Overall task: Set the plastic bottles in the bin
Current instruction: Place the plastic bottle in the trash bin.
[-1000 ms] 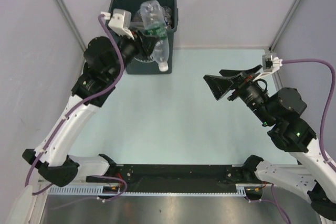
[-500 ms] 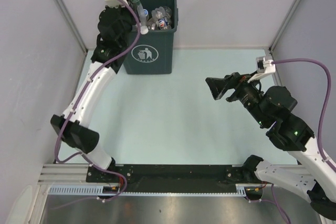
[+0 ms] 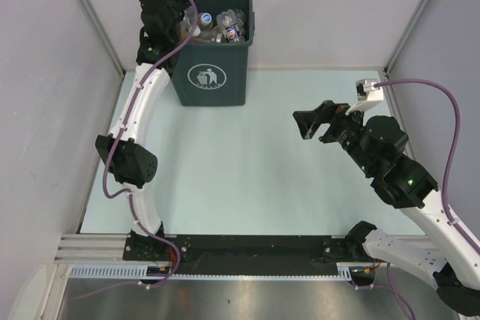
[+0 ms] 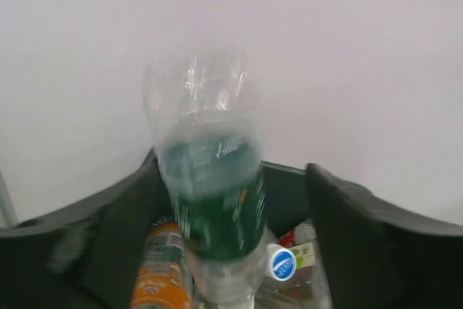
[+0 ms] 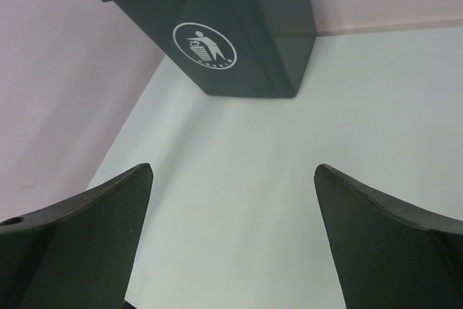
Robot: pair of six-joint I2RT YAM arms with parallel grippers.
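Observation:
The dark green-grey bin (image 3: pixel 210 73) stands at the table's far left, filled with several plastic bottles (image 3: pixel 227 23). My left gripper (image 3: pixel 187 25) hangs over its left rim, open. In the left wrist view a blurred clear bottle with a green label (image 4: pixel 213 200) sits neck-down between the spread fingers (image 4: pixel 108 229), free of both. Below it in the bin lie an orange bottle (image 4: pixel 159 273) and a blue cap (image 4: pixel 281 263). My right gripper (image 3: pixel 301 127) hovers open and empty above the table's right half, facing the bin (image 5: pixel 246 41).
Pale walls close in the table at the back and on both sides, with the bin close to the back left corner. Metal corner posts (image 3: pixel 90 13) rise beside it. The arm bases sit on the black rail (image 3: pixel 247 249) at the near edge.
My left arm has stretched up and back over the bin's rim, and its jaws have opened off the green-labelled bottle. The right gripper shifted slightly and stayed open.

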